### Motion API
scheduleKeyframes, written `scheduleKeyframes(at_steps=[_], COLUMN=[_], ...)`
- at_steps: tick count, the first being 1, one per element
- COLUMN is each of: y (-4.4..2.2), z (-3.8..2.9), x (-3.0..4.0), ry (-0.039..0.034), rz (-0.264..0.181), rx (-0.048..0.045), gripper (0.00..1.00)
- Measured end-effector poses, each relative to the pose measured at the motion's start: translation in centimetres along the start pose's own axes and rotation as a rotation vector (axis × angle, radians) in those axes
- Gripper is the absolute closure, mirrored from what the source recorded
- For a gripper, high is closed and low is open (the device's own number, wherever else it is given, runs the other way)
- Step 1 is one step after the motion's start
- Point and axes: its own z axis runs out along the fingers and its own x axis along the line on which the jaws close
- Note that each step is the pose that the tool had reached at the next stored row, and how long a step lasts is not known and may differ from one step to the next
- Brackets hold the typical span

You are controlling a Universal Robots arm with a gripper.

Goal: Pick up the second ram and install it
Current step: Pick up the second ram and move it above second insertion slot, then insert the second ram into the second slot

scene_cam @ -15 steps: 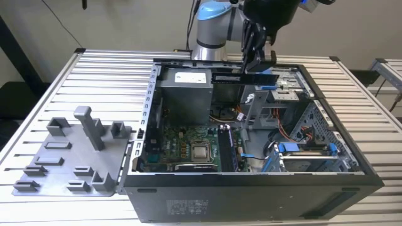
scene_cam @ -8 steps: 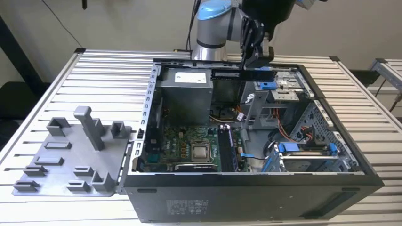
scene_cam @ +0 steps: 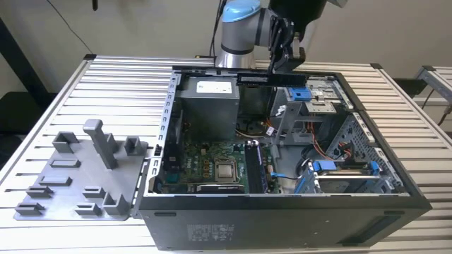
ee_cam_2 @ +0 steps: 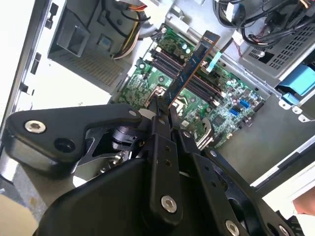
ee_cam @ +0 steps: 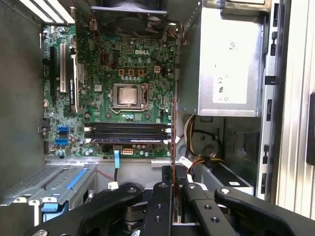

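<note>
The gripper [scene_cam: 274, 69] hangs over the far side of the open computer case [scene_cam: 282, 214]. Its fingers are closed narrowly on the second ram [scene_cam: 272, 79], held in the air above the motherboard [scene_cam: 205, 166]. In the second wrist view the stick juts out from the fingertips [ee_cam_2: 158, 110]. The power supply [scene_cam: 208, 108] carries a white printed label [scene_cam: 215, 86], and the case's near wall has a sticker [scene_cam: 210, 231].

Table: the silver slatted metal table [scene_cam: 120, 79] carries the open black steel computer case [scene_cam: 282, 222]; the grey plastic fixture tray [scene_cam: 71, 198] lies just beside it, on the exterior view's left.
Case floor: the green motherboard [scene_cam: 201, 159] lies before the grey power supply box [scene_cam: 208, 108].
Above case: the thin dark second ram [scene_cam: 272, 79] sits clamped in the black gripper [scene_cam: 280, 70], apart from the motherboard.
</note>
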Motion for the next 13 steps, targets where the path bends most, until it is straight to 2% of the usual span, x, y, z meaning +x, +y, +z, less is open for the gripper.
scheduleKeyframes(at_steps=[13], y=[0.0], z=[0.01], x=[-0.16], ry=[-0.0001], rz=[0.0], rx=[0.0001], gripper=[0.86])
